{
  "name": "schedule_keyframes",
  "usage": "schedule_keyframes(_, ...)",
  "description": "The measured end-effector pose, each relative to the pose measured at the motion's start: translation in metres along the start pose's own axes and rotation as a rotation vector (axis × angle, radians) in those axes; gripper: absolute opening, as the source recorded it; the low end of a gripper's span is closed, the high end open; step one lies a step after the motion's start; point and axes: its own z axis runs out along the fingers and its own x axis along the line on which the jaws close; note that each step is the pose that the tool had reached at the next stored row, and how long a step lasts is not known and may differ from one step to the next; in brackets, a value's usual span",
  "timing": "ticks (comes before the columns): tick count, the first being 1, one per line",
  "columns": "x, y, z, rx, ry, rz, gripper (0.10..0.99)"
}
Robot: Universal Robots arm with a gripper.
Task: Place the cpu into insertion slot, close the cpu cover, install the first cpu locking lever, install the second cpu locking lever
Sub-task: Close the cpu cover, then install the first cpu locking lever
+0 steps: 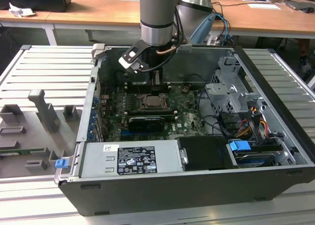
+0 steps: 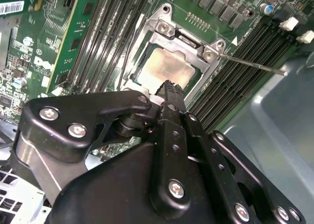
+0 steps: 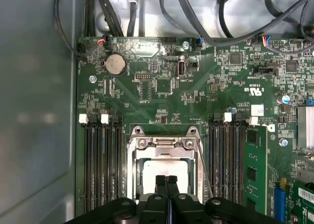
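The cpu [image 3: 164, 171] [image 2: 169, 67] lies flat in its socket on the green motherboard [image 3: 162, 87], dull silvery-beige top up. The cpu cover [image 3: 164, 144] [image 2: 189, 41], a silvery frame, lies down around it. A thin metal lever [image 2: 250, 64] [image 3: 205, 170] sticks out free at one side of the socket. My gripper [image 3: 167, 181] [image 1: 156, 84] hangs just above the cpu's near edge, its two black fingers pressed together and holding nothing. In the exterior view the socket [image 1: 153, 103] sits directly under the gripper.
Black memory slots [image 3: 100, 165] [image 3: 225, 160] flank the socket. A long black card [image 1: 146, 122], the power supply [image 1: 130, 158], a drive cage [image 1: 231, 94] and cables [image 1: 216, 124] crowd the case. Case walls [image 1: 93, 97] stand around. Grey fixtures [image 1: 44, 114] sit on the exterior view's left.
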Motion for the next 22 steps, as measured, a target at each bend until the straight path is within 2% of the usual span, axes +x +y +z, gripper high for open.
schedule_keyframes(7,0.0,-0.0036,-0.0014,0.0,-0.0001,0.0,0.106)
schedule_keyframes(10,0.0,-0.0033,-0.0096,0.0,0.0,0.0,0.106)
schedule_keyframes(13,0.0,-0.0027,-0.0223,0.0,0.0,0.0,0.106)
schedule_keyframes(15,0.0,-0.0025,-0.0258,0.0,0.0,0.0,0.106)
schedule_keyframes(17,0.0,-0.0022,-0.0337,0.001,0.0,0.0,0.106)
schedule_keyframes(22,0.0,-0.0022,-0.035,0.001,0.0006,-0.012,0.106)
